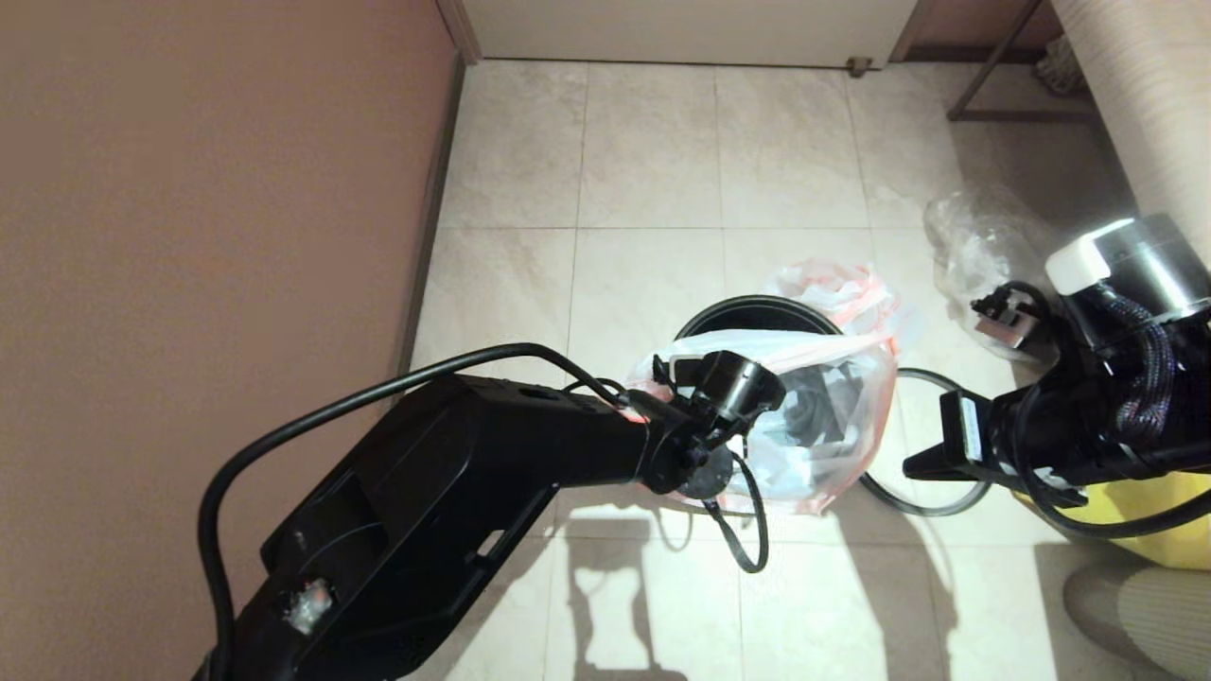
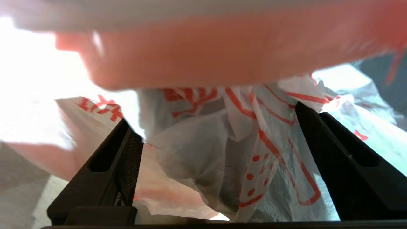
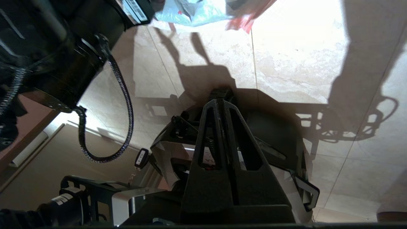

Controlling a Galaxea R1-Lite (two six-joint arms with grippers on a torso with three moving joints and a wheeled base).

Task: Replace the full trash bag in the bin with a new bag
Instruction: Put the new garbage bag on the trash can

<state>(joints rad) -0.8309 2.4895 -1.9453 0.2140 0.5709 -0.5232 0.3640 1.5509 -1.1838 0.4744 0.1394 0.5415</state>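
The full trash bag bulges in front of the black bin, white with an orange-red band and dark grey shapes showing through. My left gripper is pressed against the bag's left side. In the left wrist view it stands open, with printed bag plastic filling the gap between its fingers. Part of the trash bag lies crumpled against the bin's far right rim. The black ring rests on the floor to the right. My right gripper hovers shut and empty beside the ring, fingertips together.
A clear bag lies on the tiles at the far right, and a yellow bag sits under my right arm. A brown wall runs along the left. Metal legs stand at the back right.
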